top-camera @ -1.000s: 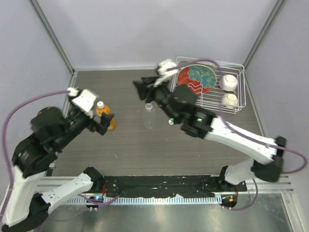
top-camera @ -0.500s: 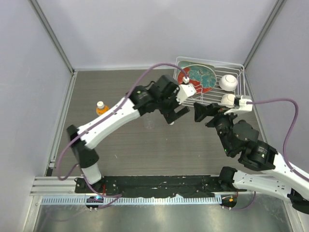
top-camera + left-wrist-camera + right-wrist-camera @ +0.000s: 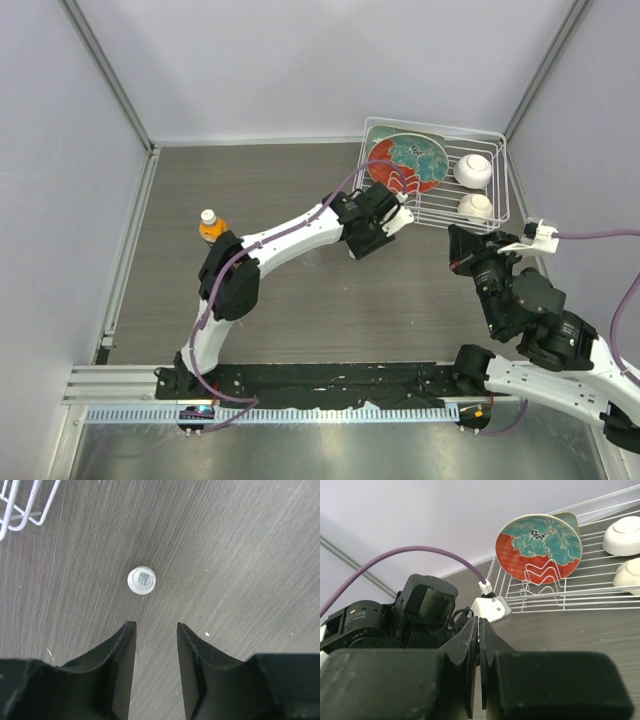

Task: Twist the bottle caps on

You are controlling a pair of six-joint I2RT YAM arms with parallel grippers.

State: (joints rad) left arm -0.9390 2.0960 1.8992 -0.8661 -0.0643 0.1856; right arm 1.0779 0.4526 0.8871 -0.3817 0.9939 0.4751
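Hovering over the dark wood-grain counter [image 3: 240, 555], the left arm's black two-finger tool [image 3: 155, 626] had its jaws spread with nothing between them. The tiny round white plastic cap [image 3: 141, 581] lay flat on the counter just beyond the fingertips, in line with the gap and untouched. The short plastic bottle of orange liquid [image 3: 211, 228] stood upright well apart, near the counter's left side, with a pale cap [image 3: 208, 215] on its neck. The right arm's tool [image 3: 478, 622] had its fingers pressed together on nothing, near the white wire rack [image 3: 500, 200], which held a red-and-teal round plate [image 3: 538, 542] on edge
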